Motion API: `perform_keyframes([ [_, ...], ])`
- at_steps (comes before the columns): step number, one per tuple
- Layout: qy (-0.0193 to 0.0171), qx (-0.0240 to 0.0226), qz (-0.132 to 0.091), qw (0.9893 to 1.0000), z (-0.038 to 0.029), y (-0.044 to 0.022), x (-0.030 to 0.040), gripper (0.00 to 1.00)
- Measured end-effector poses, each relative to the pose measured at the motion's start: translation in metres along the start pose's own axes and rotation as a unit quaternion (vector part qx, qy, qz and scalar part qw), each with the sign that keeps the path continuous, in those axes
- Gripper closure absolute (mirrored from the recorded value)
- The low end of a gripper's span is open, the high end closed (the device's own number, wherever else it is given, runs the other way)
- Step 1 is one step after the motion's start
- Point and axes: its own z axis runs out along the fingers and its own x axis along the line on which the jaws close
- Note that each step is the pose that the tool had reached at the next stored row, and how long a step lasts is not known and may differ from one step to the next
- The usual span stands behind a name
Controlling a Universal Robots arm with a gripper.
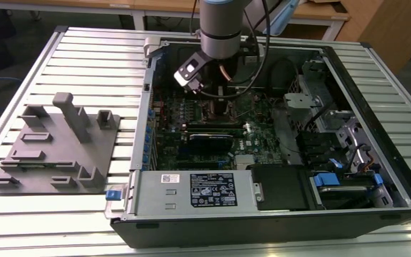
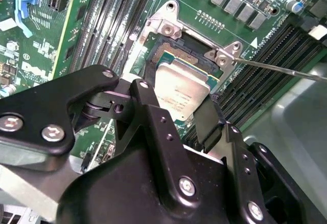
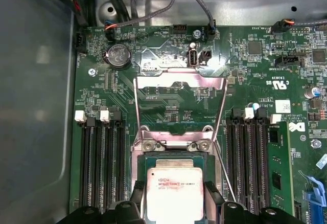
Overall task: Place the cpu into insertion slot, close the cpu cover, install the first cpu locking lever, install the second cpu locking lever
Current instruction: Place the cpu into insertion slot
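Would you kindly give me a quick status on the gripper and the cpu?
The gripper shut on the cpu. Chip low over the insertion slot, not visibly seated. The cpu cover stands open, clear of it.

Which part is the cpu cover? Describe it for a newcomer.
In the open computer case, look on the green motherboard between the two banks of memory slots. The cpu cover is the thin metal frame with a square window, swung open off the insertion slot; the cpu in the gripper is solid grey.
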Motion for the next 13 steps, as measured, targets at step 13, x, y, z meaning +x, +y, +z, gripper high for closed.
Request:
perform_keyframes([
  [13,0.0,0.0,0.0,1.0,0.0066,-0.0036,-0.0005,0.46],
])
